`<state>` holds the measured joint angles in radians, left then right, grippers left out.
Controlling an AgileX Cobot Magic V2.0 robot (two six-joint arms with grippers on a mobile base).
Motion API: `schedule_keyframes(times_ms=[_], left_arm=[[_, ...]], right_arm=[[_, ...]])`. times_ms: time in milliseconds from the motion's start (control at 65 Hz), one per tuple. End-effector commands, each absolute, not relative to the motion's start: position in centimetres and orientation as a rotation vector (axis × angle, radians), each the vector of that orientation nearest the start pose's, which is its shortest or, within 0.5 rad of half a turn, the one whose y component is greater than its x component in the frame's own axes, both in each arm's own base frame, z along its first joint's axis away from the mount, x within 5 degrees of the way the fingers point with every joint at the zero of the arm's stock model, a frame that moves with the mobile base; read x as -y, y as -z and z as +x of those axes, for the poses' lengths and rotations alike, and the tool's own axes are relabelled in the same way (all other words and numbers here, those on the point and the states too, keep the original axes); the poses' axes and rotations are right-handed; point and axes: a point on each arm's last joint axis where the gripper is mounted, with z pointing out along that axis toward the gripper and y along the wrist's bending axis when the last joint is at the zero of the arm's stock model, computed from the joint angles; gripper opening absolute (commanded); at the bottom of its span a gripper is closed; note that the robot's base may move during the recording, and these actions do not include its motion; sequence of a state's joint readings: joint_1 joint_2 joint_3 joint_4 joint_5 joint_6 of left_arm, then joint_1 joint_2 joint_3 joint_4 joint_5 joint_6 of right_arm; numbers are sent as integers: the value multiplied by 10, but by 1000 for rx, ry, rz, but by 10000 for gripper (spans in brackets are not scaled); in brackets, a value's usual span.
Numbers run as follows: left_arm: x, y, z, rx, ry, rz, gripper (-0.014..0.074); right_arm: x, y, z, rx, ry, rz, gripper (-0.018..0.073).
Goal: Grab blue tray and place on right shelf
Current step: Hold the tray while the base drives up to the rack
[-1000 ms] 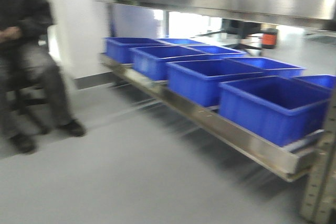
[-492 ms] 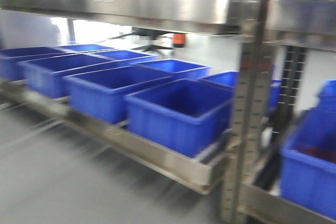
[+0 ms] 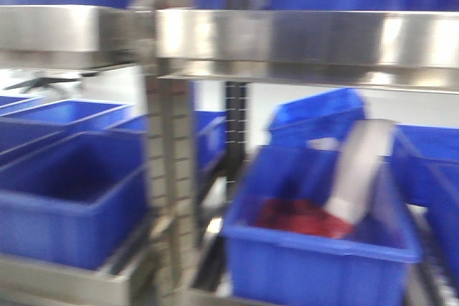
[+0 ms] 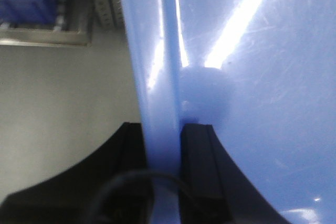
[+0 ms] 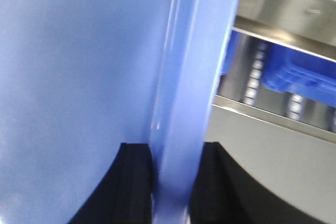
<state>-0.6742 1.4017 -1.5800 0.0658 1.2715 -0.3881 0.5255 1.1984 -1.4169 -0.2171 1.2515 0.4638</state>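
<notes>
Gripping the rolled rim of the blue tray (image 4: 262, 103), my left hand (image 4: 164, 142) was closed narrow on it, its black fingers (image 4: 131, 145) pressed one to each side of the edge. The tray hung in the air between my two hands and was not yet on the right shelf (image 3: 308, 37), whose bright steel rail stood ahead of me. My right hand (image 5: 173, 163) clamped the opposite rim the same way.

I judged the tray to be light, thin plastic. It was glossy enough to slip in a loose pinch and likely to bow if held at one edge only. The rim seemed the stiffest place to hold, and a grip on both sides should have kept it level. I could not tell whether anything lay in it.

In the blurred front view, the left bin (image 3: 64, 191) sat near and to the left of the perforated upright (image 3: 168, 177), and it looked empty. To the right of the upright a tilted bin (image 3: 319, 116) stood farther back, its inside hidden. The near right bin (image 3: 315, 256) held something red (image 3: 297, 216), with a pale sheet (image 3: 362, 166) leaning over it, both too smeared to name.
</notes>
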Motion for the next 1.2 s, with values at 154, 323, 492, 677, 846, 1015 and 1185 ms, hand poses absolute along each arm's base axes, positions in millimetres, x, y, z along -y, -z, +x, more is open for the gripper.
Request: schedule_keyframes(times_ms=[154,323,492,677,846,1015,1185], left_arm=[[166,-430,203,-2595,358,436,-48],[166,-430,203,-2595,358,436,-48],[166,-430,203,-2595,358,436,-48],[166,-430,203,-2595,358,436,-48],[166,-430,203,-2595,358,436,-48],[166,-430,203,-2595,358,436,-48],[166,-430,203,-2595,358,436,-48]], right_arm=[[-92,-439,190,-2431,-181,-102,56],[-92,-439,190,-2431,-183,-102,56],[-92,-439,190,-2431,-183,-102,56],[-92,-439,190,-2431,-183,-102,56],[-92,-439,190,-2431,-183,-102,56],[-92,-439,190,-2431,-183,-102,56],[-92,-439,190,-2431,-183,-102,56]])
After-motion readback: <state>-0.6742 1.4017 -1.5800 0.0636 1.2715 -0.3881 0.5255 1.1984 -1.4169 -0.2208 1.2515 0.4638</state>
